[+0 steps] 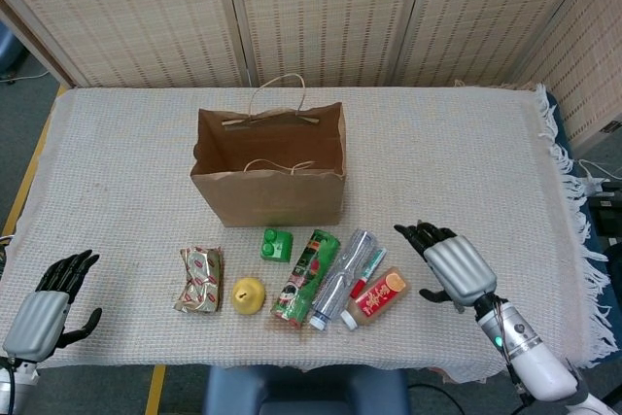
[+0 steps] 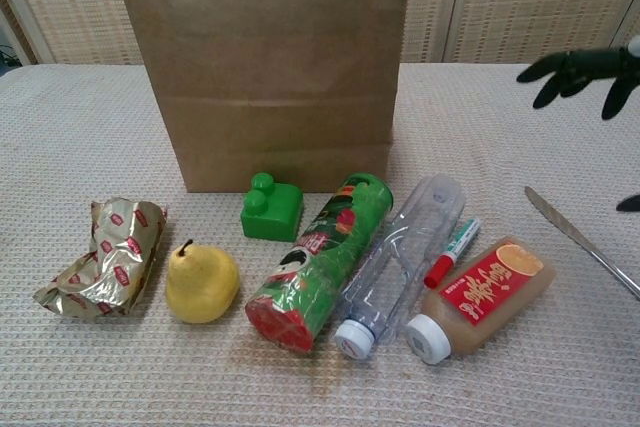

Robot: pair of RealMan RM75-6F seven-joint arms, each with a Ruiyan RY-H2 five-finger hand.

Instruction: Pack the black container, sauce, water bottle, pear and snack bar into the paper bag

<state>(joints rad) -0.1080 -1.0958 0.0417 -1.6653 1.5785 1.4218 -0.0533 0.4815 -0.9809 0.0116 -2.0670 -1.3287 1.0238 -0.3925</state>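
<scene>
The brown paper bag [image 1: 267, 177] [image 2: 265, 67] stands upright with its mouth open. In a row in front of it lie the gold-wrapped snack bar [image 1: 199, 279] [image 2: 100, 257], the yellow pear [image 1: 248, 295] [image 2: 202, 282], the clear water bottle [image 1: 340, 279] [image 2: 400, 257] and the sauce bottle [image 1: 377, 295] [image 2: 480, 297]. No black container shows in either view. My right hand [image 1: 452, 267] [image 2: 585, 72] hovers open to the right of the sauce, holding nothing. My left hand [image 1: 49, 303] hovers open at the table's front left corner, far from the objects.
A green block [image 1: 276, 244] [image 2: 270, 209], a green snack can [image 1: 305, 276] [image 2: 320, 262] and a red marker [image 1: 367, 272] [image 2: 452, 252] lie among the row. A knife [image 2: 585, 240] lies at the right, under my right hand. The tablecloth's fringed edge [image 1: 573, 230] runs along the right side.
</scene>
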